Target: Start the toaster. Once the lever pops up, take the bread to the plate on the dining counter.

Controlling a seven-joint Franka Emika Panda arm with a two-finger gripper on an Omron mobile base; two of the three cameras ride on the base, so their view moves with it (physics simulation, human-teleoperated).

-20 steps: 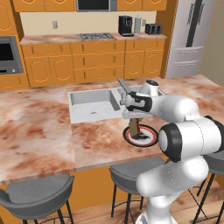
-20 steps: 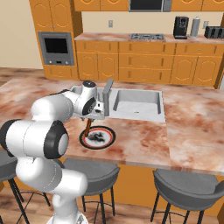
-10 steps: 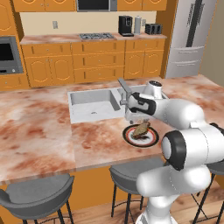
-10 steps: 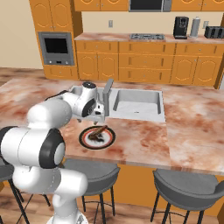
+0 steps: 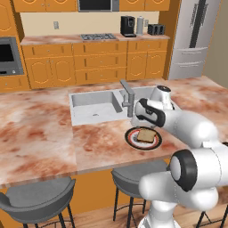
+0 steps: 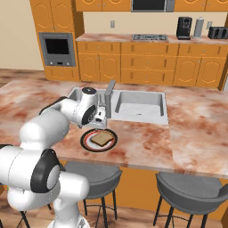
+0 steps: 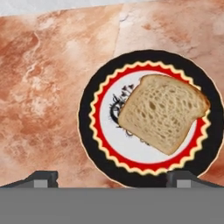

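Dining counter (image 5: 40,138): long marbled pink-and-rust slab, hard and level, sink basin (image 5: 93,107) sunk in at about 11 o'clock from the plate, in the left base view.

Plate (image 7: 94,131): round, black rim, red ring, pale centre, flat on the counter near its front edge. Rigid, likely smooth and brittle; no need to touch it.

Bread (image 7: 162,112): one tan slice lying flat inside the plate, pushed toward 2 o'clock of the plate's centre in the hand view, a corner over the red ring. Judged light, soft, porous, easy to crush or tear. If it needs shifting, pinch lightly across opposite crust edges, the firmer part.

Gripper (image 7: 112,178): released, fingers spread wide, holding nothing, above the plate's 6 o'clock rim. Delivery looks complete.
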